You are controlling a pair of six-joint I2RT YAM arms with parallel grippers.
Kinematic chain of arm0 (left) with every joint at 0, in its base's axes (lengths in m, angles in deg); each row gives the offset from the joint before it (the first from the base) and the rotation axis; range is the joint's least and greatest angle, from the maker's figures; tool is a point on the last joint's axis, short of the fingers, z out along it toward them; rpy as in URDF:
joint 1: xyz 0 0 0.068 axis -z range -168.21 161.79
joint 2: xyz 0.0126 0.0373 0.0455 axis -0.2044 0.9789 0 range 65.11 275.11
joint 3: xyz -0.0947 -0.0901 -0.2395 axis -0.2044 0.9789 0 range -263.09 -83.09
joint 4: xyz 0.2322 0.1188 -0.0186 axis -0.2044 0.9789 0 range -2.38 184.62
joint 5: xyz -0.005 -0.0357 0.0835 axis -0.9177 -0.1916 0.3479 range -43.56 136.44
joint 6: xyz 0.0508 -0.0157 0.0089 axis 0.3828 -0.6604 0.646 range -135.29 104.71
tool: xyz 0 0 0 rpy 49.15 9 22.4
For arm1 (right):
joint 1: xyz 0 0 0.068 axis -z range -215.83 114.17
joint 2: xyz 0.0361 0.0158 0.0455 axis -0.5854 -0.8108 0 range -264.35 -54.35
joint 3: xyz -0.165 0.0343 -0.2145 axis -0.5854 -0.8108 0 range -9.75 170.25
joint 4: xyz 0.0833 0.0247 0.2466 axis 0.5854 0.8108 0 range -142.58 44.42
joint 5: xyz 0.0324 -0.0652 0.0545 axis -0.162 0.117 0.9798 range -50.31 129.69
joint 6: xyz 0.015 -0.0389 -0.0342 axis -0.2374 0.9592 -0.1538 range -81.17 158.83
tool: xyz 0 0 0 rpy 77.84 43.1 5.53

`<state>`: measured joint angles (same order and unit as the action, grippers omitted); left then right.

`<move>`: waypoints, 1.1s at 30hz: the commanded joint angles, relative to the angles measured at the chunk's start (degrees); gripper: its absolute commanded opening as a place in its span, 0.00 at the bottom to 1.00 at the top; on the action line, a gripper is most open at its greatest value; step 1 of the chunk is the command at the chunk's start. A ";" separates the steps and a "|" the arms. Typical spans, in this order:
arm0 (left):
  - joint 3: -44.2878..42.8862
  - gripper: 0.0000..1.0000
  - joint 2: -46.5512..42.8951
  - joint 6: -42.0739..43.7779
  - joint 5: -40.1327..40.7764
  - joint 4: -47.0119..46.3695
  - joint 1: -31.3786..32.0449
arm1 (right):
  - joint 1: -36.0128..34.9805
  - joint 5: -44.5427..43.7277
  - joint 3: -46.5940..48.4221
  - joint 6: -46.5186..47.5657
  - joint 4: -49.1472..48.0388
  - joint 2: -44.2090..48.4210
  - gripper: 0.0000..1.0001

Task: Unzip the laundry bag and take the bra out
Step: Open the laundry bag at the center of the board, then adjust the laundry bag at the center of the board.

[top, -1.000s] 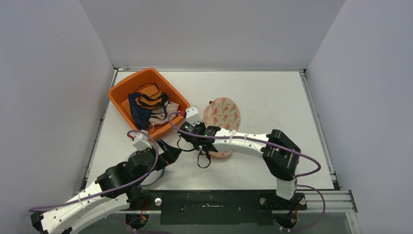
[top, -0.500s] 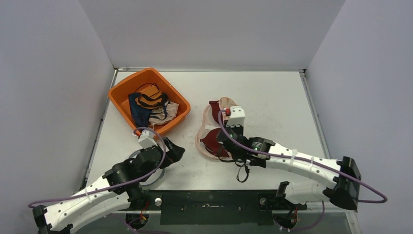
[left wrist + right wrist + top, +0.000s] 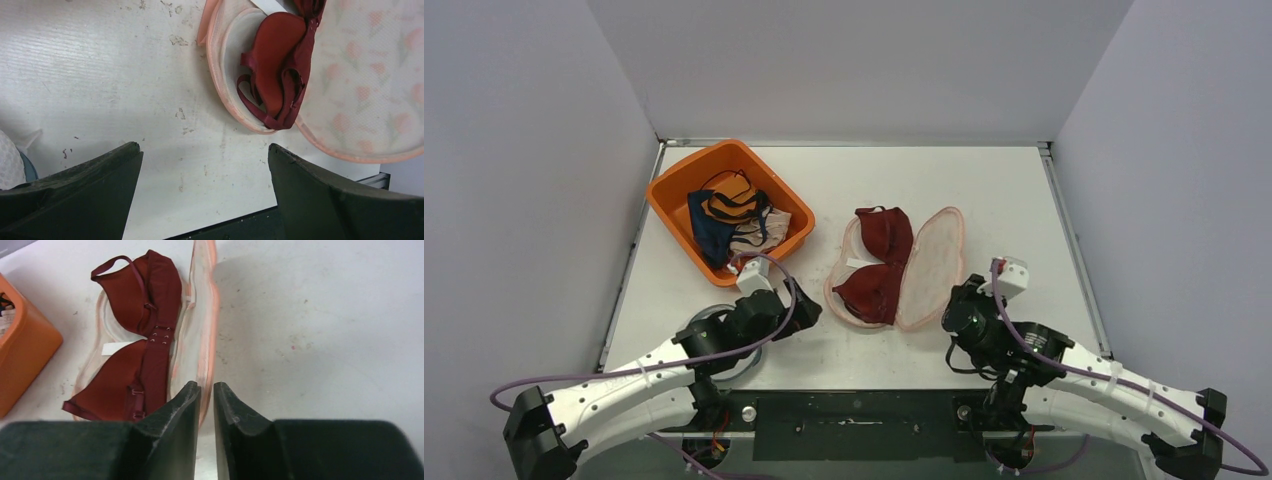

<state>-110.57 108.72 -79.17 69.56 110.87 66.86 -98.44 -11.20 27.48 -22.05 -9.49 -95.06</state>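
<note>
Already the laundry bag is lying unzipped beside the orange bin, the bra sitting inside awaiting removal; the left gripper is gaping empty, the right gripper resting closed on nothing.

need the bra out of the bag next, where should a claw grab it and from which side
Pinch the bra at its narrow middle band between the two cups, coming straight down from above. It lies flat and uncovered in the open bag, and the band is a thin strip, unlike the broad cups. The open left claw looks nearest.
</note>
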 commanded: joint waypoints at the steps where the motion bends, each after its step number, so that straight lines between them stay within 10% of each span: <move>1: -2.30 0.96 2.08 2.97 -2.56 -5.73 -2.47 | 0.16 -4.58 -0.78 -8.94 8.37 4.19 0.33; 4: -3.29 0.96 4.05 4.55 -5.32 -6.68 -5.40 | 0.15 -3.93 -0.64 -7.31 8.87 6.70 0.65; 9: -5.41 0.97 6.61 7.53 -8.50 -6.80 -9.45 | 0.04 -1.93 4.87 -0.36 6.43 6.00 0.79; 15: -7.50 0.97 9.39 10.36 -9.58 -8.33 -9.98 | 0.11 11.48 7.47 13.56 -13.29 -3.06 0.79; 24: -7.80 0.90 14.03 11.78 -14.04 -11.47 -9.99 | 3.70 23.87 -12.67 8.55 -43.12 -11.41 0.63; 33: -4.77 0.88 10.66 10.80 -14.95 -11.89 -9.99 | 5.17 25.02 -24.11 4.13 -43.47 -8.25 0.63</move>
<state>-115.82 121.51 -68.57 55.74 102.28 57.11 -93.54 13.98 5.63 -14.23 -49.09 -106.73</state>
